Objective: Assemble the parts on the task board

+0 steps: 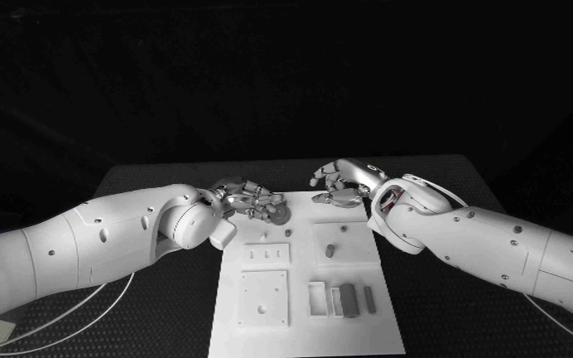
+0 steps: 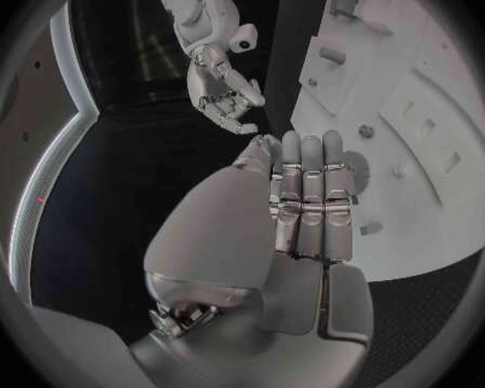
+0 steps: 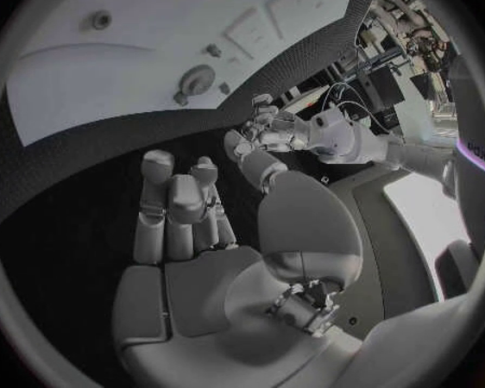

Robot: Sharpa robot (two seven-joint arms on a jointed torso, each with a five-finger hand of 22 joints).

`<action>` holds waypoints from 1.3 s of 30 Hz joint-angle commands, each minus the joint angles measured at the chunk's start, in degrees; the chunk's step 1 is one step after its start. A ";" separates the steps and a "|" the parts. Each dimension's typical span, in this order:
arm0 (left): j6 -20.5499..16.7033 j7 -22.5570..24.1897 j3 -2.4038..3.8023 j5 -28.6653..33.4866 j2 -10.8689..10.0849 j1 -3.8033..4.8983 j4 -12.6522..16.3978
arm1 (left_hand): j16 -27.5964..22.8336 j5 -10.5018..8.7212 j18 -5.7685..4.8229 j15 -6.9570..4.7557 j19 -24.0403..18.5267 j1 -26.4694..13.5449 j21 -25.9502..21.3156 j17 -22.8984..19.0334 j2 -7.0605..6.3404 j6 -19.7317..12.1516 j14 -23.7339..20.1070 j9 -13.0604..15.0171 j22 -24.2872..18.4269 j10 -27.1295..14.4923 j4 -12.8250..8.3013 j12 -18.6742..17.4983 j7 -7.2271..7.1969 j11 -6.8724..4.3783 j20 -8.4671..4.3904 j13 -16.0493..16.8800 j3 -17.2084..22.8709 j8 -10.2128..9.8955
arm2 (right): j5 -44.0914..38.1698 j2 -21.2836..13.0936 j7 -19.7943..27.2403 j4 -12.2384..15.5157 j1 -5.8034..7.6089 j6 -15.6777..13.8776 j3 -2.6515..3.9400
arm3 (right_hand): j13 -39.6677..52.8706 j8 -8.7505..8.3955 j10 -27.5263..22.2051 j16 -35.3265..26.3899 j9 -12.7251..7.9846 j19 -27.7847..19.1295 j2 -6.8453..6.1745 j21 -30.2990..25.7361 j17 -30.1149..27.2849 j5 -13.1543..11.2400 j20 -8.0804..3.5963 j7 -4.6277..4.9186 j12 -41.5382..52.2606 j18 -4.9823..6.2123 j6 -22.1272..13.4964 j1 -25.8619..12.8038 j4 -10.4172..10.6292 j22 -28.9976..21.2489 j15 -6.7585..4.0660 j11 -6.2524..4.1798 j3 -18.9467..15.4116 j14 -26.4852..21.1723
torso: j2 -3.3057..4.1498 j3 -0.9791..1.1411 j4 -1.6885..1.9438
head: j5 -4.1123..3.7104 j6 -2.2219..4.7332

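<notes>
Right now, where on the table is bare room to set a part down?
Black table left of the task board and the strip at its right edge are bare. The board's far end is crowded: left hand and right hand hover there.

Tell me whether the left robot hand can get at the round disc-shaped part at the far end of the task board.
Probably yes. The left robot hand is right beside the round part at the far end of the task board, holds nothing, and nothing lies between them.
</notes>
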 commanded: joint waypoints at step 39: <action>8.90 -27.89 -0.32 -37.84 2.51 0.30 2.60 | 10.03 8.90 0.53 -2.83 2.94 -8.21 4.90 -0.18 -1.02 7.15 3.07 15.78 8.91 3.55 -2.30 6.11 -5.41 -2.92 -2.72 7.47 4.68 4.53 | 2.86 0.30 1.02 -7.91 1.53 1.25 0.82 | -0.33 -0.27 -0.20 -0.36 -0.32 -0.49 0.01 -0.41 0.05 0.05 0.35 0.76 -0.15 1.65 0.49 2.53 -0.48 0.79 0.55 0.35 0.12 -0.34 | -3.40 0.49 0.26 | 2.09 -3.94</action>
